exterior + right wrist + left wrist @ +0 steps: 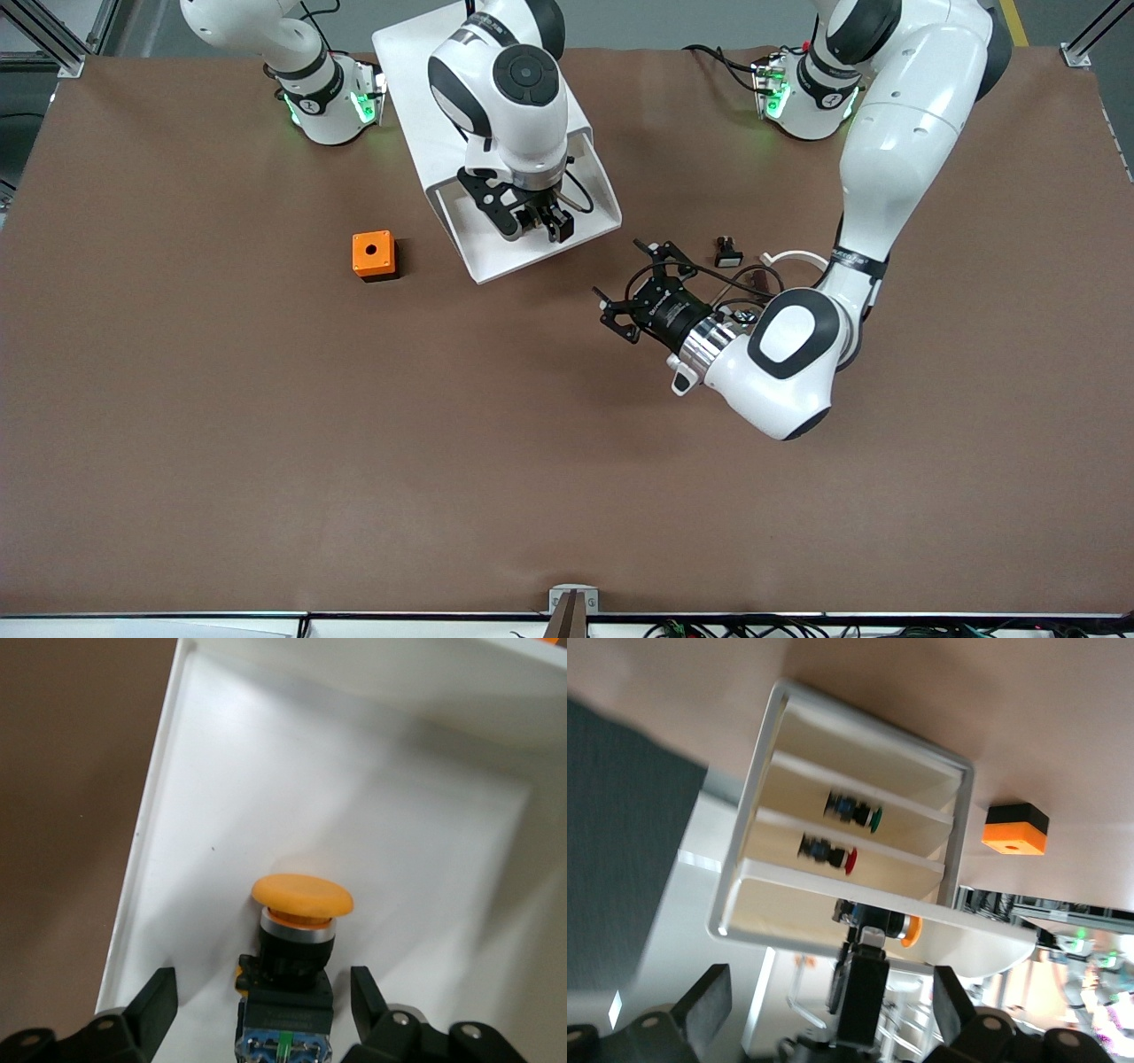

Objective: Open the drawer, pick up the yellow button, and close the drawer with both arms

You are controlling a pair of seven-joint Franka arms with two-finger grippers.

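The top drawer (496,257) of the white cabinet (425,80) is pulled out toward the front camera. My right gripper (538,229) is down inside it and hides the button in the front view. In the right wrist view the button (297,930), with its orange cap, black body and blue rear block, lies on the drawer floor (266,797). The right gripper (266,1001) is open, one finger on each side of the button's body. My left gripper (625,283) hovers high over the table beside the drawer, open and empty. The left wrist view shows the drawer (797,899) and the button (904,928).
An orange cube with a hole (374,255) sits on the table toward the right arm's end, also in the left wrist view (1014,828). A black switch with a white face (726,252) lies by the left arm's forearm. Lower drawers hold a green-capped (852,811) and a red-capped button (828,853).
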